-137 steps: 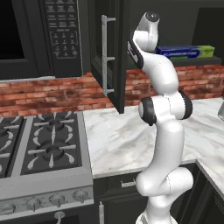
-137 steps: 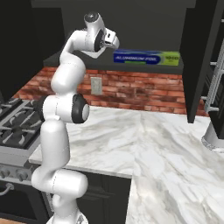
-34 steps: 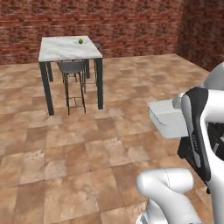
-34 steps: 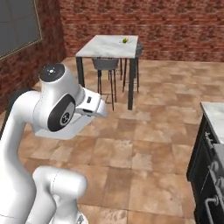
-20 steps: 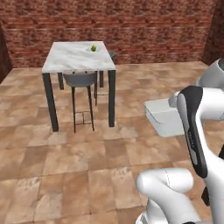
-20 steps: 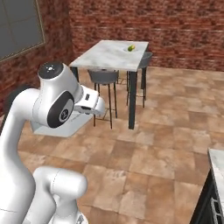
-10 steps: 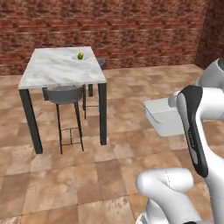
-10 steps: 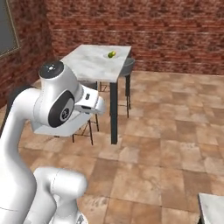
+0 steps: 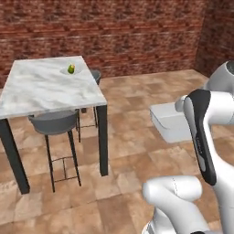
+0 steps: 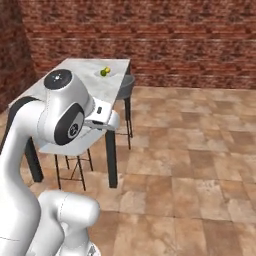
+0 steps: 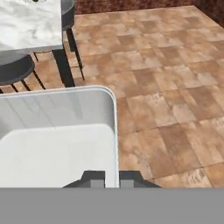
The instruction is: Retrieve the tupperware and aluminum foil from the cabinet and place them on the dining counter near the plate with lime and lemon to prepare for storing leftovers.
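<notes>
The tupperware (image 11: 57,140) is a shallow whitish container hanging above the tiled floor, and my gripper (image 11: 112,178) is shut on its right rim. It also shows beside the arm in the left base view (image 9: 169,121) and under the hand in the right base view (image 10: 75,142). The dining counter (image 9: 41,91) (image 10: 80,75) (image 11: 26,26) stands ahead and to the left. On its far side sits the plate (image 9: 77,71) with the lime (image 10: 103,73) and the lemon (image 10: 107,70). The aluminum foil and the cabinet are out of view.
A grey stool (image 9: 52,123) is tucked under the counter's near side and another (image 10: 127,82) at its far end. The brick wall (image 9: 114,32) closes the back. Open tiled floor (image 10: 190,165) lies to the right of the counter.
The base has driven toward the dining counter, so the counter looks larger and nearer. The tupperware stays in the shut gripper, in the same place relative to the arm.
</notes>
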Tool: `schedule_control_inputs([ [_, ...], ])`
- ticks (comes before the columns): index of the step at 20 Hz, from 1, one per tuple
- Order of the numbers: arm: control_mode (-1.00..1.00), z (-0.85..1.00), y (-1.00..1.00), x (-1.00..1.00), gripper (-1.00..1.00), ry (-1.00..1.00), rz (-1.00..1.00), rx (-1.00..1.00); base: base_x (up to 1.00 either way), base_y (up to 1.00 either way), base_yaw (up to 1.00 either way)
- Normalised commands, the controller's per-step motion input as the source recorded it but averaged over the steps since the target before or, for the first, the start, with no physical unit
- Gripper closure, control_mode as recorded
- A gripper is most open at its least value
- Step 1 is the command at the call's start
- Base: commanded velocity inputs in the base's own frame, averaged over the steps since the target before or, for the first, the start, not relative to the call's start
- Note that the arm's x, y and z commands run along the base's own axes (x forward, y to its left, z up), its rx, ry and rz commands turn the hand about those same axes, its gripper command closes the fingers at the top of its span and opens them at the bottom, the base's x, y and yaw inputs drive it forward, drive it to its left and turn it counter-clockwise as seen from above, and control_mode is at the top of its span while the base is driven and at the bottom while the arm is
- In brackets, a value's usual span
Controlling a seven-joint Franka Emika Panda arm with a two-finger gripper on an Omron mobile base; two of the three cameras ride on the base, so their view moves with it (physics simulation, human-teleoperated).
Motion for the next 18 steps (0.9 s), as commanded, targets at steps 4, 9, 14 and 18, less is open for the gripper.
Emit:
schedule_control_inputs([
  [4, 1.0, 0.0, 0.0, 0.0, 1.0, 0.0, 0.0, 0.0, 1.0, -0.52, -0.1],
  [9, 1.0, 0.0, 0.0, 0.0, 1.0, 0.0, 0.0, 0.0, 1.0, -0.83, 0.03],
  [14, 1.0, 0.0, 0.0, 0.0, 1.0, 0.0, 0.0, 0.0, 1.0, -0.87, 0.24],
  [18, 1.0, 0.0, 0.0, 0.0, 1.0, 0.0, 0.0, 0.0, 1.0, -0.47, 0.47],
])
